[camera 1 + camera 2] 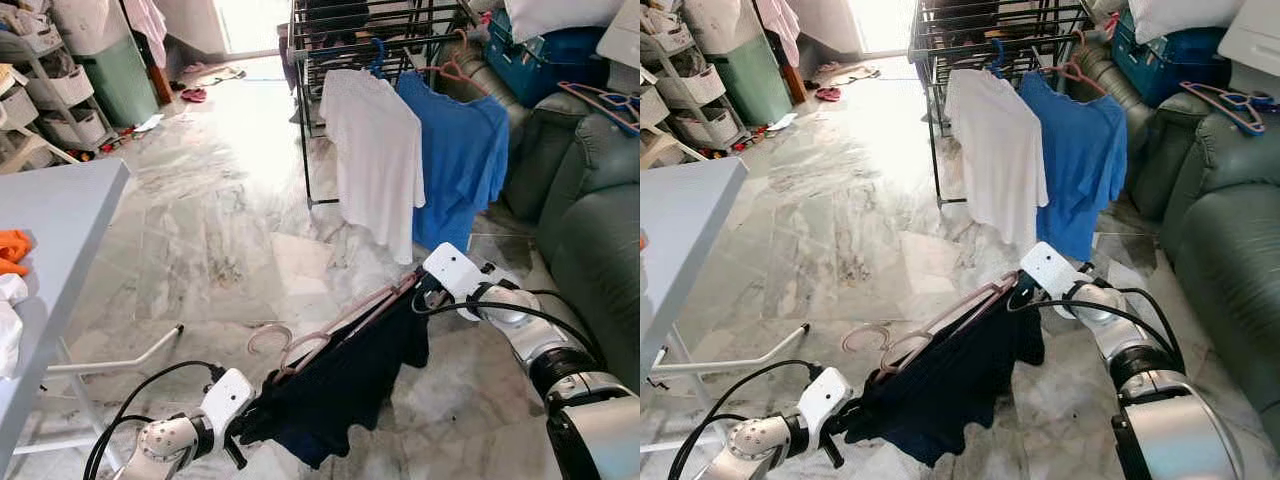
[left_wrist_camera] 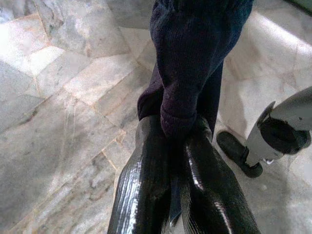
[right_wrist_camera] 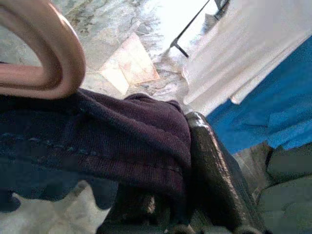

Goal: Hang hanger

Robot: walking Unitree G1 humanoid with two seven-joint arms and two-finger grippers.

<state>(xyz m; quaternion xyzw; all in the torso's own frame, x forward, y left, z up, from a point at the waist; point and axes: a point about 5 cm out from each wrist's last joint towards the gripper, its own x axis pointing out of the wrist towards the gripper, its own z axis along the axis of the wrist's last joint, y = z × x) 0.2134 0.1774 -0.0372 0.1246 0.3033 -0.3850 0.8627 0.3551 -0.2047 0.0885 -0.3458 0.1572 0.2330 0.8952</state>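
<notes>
A dark navy garment (image 1: 340,385) is stretched between my two grippers, low over the marble floor, with a pink hanger (image 1: 340,322) lying along its upper edge, hook (image 1: 268,338) to the left. My left gripper (image 1: 240,425) is shut on the garment's left end; its fingers (image 2: 146,180) pinch the dark cloth (image 2: 187,73). My right gripper (image 1: 425,295) is shut on the right end, where a finger (image 3: 214,170) presses the fabric (image 3: 112,141) below the pink hanger (image 3: 44,53). A black drying rack (image 1: 380,40) stands ahead with a white shirt (image 1: 375,160) and blue shirt (image 1: 460,160) hanging.
A green sofa (image 1: 590,230) with spare hangers (image 1: 605,100) stands on the right. A grey table (image 1: 50,240) with orange cloth (image 1: 12,250) is at the left. Shelves with bins (image 1: 50,90) line the far left. Open marble floor (image 1: 210,210) lies between.
</notes>
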